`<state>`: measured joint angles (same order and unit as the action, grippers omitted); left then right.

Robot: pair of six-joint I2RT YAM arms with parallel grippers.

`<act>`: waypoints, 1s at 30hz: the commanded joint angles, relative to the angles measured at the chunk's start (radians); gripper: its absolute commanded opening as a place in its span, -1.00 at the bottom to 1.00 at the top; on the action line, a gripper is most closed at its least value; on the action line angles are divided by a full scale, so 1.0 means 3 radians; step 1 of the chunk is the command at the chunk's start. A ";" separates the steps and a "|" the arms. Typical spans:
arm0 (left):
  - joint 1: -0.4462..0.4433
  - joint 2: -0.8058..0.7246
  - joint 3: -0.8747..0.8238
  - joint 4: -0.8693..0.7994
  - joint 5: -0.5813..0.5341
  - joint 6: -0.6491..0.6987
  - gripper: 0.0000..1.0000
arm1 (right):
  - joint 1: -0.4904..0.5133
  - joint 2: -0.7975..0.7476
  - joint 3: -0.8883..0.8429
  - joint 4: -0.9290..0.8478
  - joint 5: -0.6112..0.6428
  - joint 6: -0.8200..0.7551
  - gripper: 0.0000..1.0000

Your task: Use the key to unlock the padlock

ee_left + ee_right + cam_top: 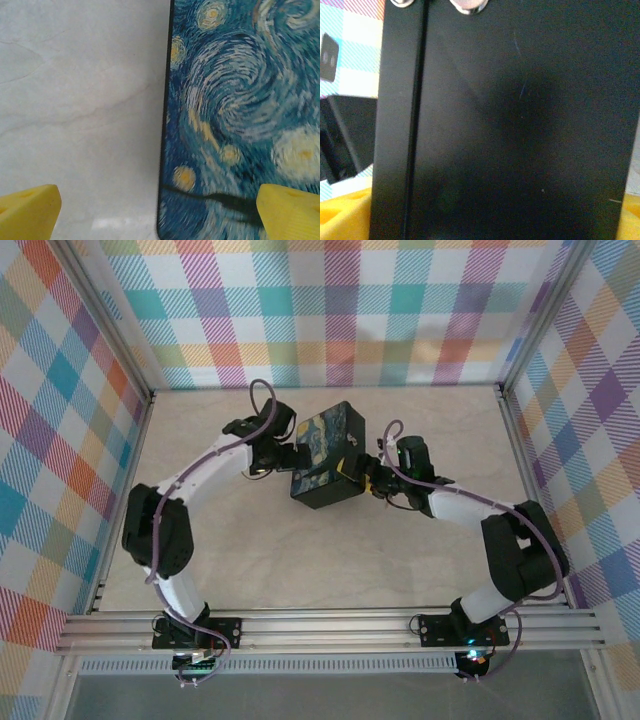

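The left gripper (278, 454) hovers with its jaws spread as wide as they go and nothing between them. In the left wrist view one yellow fingertip (27, 212) hangs over the bare pale table (75, 100). The other is above the swirly blue-and-yellow lid of the black box (240, 100), so the box's long edge runs straight up the gap between the fingers.

In the top view the box (325, 455) lies tilted between the two grippers, just ahead of each. The right gripper (370, 480) is hard against the side opposite the left one. Its wrist camera looks flat onto a black wall of the box (520, 125), with yellow fingers (340, 222) far apart at either edge of that wall. I cannot tell whether they press on it or merely straddle it. Two silvery round fittings (467, 5) sit at the far end of the wall, beyond the fingertips.

A small pale glint (352, 440) lies on the box's edge just past the right fingers. It is too small to tell whether it is the padlock.
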<state>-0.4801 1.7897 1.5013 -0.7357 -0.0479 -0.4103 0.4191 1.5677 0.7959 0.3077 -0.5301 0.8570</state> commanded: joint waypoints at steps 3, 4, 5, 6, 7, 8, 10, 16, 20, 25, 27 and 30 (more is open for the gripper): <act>-0.0015 0.0364 0.0273 0.0225 -0.0054 -0.0191 1.00 | -0.0030 0.0334 -0.0073 0.0142 0.0011 0.0109 0.85; -0.0012 0.0429 0.0304 0.0233 -0.0058 -0.0202 1.00 | -0.0045 0.0375 -0.0063 0.0185 -0.0009 0.0124 0.86; -0.0015 0.0466 0.0309 0.0249 -0.0064 -0.0202 1.00 | -0.0061 0.0409 -0.0054 0.0214 -0.0031 0.0138 0.86; -0.0015 0.0504 0.0310 0.0253 -0.0073 -0.0202 1.00 | -0.0081 0.0451 -0.0038 0.0221 -0.0047 0.0144 0.87; -0.0015 0.0543 0.0306 0.0254 -0.0071 -0.0198 1.00 | -0.0101 0.0481 -0.0028 0.0228 -0.0067 0.0135 0.88; -0.0015 0.0569 0.0299 0.0249 -0.0078 -0.0193 1.00 | -0.0121 0.0504 -0.0023 0.0226 -0.0081 0.0125 0.89; -0.0011 0.0613 0.0237 0.0258 -0.0110 -0.0182 1.00 | -0.0170 0.0532 -0.0015 0.0216 -0.0109 0.0090 0.92; 0.0048 0.0645 0.0076 0.0292 -0.0175 -0.0148 1.00 | -0.0255 0.0484 0.0159 -0.0314 -0.0155 -0.0271 0.99; 0.0071 0.0442 0.0089 0.0353 -0.0158 0.0059 1.00 | -0.0271 0.0209 0.0297 -0.0757 -0.0062 -0.0667 0.99; 0.0230 0.0045 0.0087 0.0493 -0.0204 0.0255 1.00 | -0.0379 -0.0297 0.0560 -0.1597 0.0511 -0.1361 0.99; 0.0378 -0.0074 0.0007 0.0539 -0.0284 0.0239 1.00 | -0.0466 -0.0521 0.0524 -0.1719 0.0946 -0.1554 0.99; 0.0630 -0.0361 -0.0539 0.0992 -0.0674 0.0274 1.00 | -0.0612 -0.0857 0.0260 -0.1611 0.1682 -0.1857 0.99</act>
<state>-0.3542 1.7657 1.4525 -0.5301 -0.1291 -0.3599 0.2699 1.3674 0.9279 -0.1036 -0.2646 0.4530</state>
